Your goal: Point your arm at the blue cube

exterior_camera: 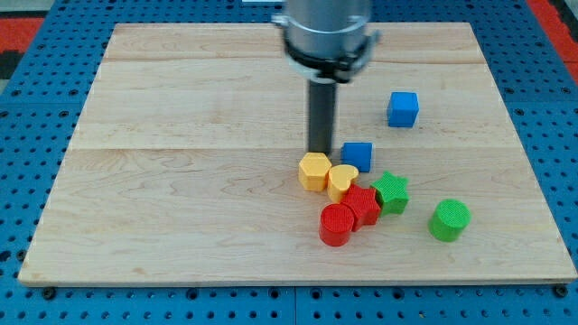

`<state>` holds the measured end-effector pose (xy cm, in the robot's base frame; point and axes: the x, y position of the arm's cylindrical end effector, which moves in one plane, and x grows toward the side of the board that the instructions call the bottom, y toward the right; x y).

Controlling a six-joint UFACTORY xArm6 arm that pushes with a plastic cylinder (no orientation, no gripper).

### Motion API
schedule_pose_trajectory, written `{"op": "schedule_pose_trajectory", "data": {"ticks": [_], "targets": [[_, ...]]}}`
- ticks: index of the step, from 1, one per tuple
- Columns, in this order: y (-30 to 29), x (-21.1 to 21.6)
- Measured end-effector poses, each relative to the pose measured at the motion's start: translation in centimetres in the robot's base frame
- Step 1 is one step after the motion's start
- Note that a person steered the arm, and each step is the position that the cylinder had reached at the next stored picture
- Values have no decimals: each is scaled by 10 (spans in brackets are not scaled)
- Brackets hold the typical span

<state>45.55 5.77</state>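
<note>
A blue cube (403,109) sits alone at the view's upper right of the wooden board. A second, flatter blue block (358,155) lies lower, just right of my rod. My tip (320,152) rests on the board right above the yellow hexagon block (314,171) and about a block's width left of the lower blue block. The blue cube is up and to the right of the tip, well apart from it.
A cluster lies below the tip: a yellow heart block (342,181), a red star-like block (363,205), a red cylinder (337,225) and a green star block (391,191). A green cylinder (449,220) stands apart at the lower right. The board (181,181) rests on a blue pegboard.
</note>
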Motion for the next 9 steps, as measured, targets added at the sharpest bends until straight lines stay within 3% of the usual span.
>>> {"op": "schedule_pose_trajectory", "data": {"ticks": [1, 2, 4, 6, 7, 9], "targets": [[55, 2], [58, 4], [8, 4], [4, -39], [10, -37], [156, -39]]}}
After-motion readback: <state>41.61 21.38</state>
